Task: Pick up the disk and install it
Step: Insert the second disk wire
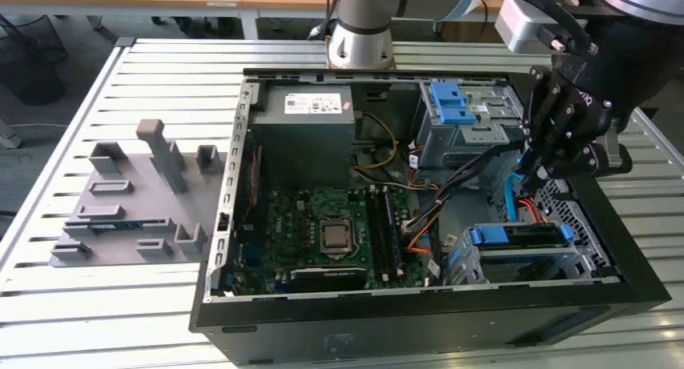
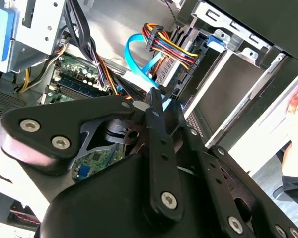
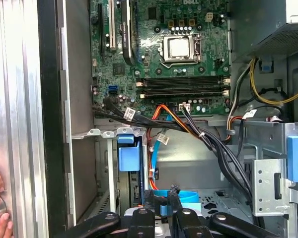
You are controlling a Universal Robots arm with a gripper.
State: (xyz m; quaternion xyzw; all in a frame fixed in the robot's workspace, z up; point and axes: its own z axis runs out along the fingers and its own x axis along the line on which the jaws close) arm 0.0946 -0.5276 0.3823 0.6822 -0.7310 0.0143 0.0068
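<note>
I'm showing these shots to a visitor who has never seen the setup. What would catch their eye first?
Probably the open computer case lying on the slatted table, its green motherboard exposed in the middle. Next, the black gripper reaching into the case at the exterior view's right, above the disk in its blue carrier inside the drive bay. A grey fixture block sits beside the case at the exterior view's left.

The open computer case [image 1: 428, 217] on the slatted bench [image 1: 128, 305] is seen whole from above and in front in the exterior view. In both wrist views it is looked into from close by, past the claw [image 3: 161, 218]. The motherboard [image 3: 164, 54] and blue cable [image 2: 139, 59] are shared.
</note>
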